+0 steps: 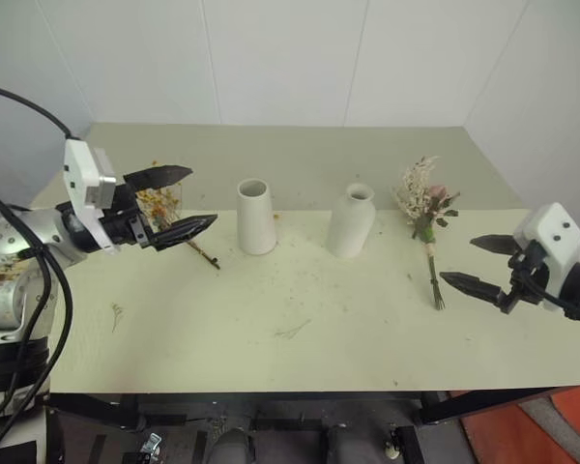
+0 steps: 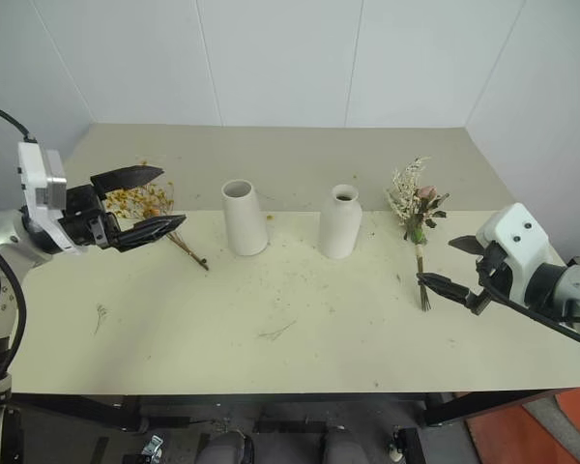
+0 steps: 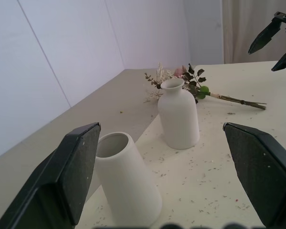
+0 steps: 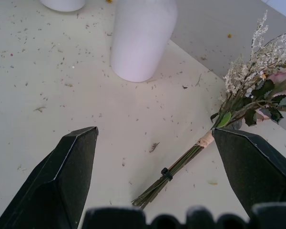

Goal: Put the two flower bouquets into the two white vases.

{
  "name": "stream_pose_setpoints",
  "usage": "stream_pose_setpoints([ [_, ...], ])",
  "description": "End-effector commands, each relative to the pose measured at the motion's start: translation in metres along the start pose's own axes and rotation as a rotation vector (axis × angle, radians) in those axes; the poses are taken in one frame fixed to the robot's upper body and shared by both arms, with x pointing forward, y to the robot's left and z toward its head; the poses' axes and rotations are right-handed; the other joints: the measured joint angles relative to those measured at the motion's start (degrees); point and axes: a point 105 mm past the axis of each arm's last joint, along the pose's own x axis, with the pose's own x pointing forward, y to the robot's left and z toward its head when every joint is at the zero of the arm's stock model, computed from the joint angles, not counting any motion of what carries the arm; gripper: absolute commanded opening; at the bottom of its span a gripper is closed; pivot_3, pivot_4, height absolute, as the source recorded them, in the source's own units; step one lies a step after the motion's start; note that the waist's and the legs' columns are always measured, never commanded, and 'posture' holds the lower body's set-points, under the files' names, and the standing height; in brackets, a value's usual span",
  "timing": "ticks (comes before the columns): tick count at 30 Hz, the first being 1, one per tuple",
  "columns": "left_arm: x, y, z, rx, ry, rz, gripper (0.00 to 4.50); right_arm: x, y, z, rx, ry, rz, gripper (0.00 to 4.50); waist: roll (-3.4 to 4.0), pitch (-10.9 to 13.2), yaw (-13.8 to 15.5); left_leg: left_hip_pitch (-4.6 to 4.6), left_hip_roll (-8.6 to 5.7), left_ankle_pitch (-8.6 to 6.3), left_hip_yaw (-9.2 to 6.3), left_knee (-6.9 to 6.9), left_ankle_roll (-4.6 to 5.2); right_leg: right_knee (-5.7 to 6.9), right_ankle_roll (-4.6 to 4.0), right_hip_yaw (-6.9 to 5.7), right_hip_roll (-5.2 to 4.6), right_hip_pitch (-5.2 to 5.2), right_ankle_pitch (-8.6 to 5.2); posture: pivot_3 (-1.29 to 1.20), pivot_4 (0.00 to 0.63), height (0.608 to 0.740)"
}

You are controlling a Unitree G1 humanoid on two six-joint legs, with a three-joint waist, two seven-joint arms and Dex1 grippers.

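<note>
Lay flat on the table (image 1: 300,358): pink bouquet (image 1: 427,213), long axis front-to-back, blooms toward the wall; yellow bouquet (image 2: 147,205), stems slanting toward the near edge. Stood upright between them: wide-mouthed vase (image 1: 255,217) and bottle vase (image 1: 351,220). Gaped wide and held nothing: left gripper (image 1: 177,204) and right gripper (image 1: 476,263).

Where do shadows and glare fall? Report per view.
Left eye view: soft, even light; the wide-mouthed vase and bottle vase cast only faint shadows on the table. Left wrist view: no glare on either vase. Right wrist view: pink bouquet barely shadowed.
</note>
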Motion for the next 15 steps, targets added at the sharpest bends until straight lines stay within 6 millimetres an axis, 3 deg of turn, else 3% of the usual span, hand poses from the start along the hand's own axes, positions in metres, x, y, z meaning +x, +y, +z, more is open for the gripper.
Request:
stream_pose_setpoints([
  [1,0.0,0.001,0.011,0.054,-0.023,-0.001,4.49,-0.007,-0.005,0.012,-0.042,-0.023,-0.031,4.5,0.0,0.0,0.01,0.0,0.0,0.0,0.0,0.0,0.0,0.0,0.0,0.0,0.0,0.0,0.0,0.0,0.15,0.74],
  [10,-0.003,0.002,0.01,0.077,-0.012,0.014,4.49,-0.003,-0.007,0.013,-0.03,-0.041,-0.054,4.5,0.0,0.0,0.0,0.0,0.0,0.0,0.0,0.0,0.0,0.0,0.0,0.0,0.0,0.0,0.0,0.0,0.15,0.74],
  [15,0.011,-0.011,0.011,0.069,-0.028,-0.064,4.49,0.018,-0.025,0.011,0.098,0.007,-0.136,4.5,0.0,0.0,-0.3,0.05,0.0,0.0,0.01,0.01,0.0,0.04,-0.02,0.03,0.0,0.02,0.01,0.0,0.15,0.74],
])
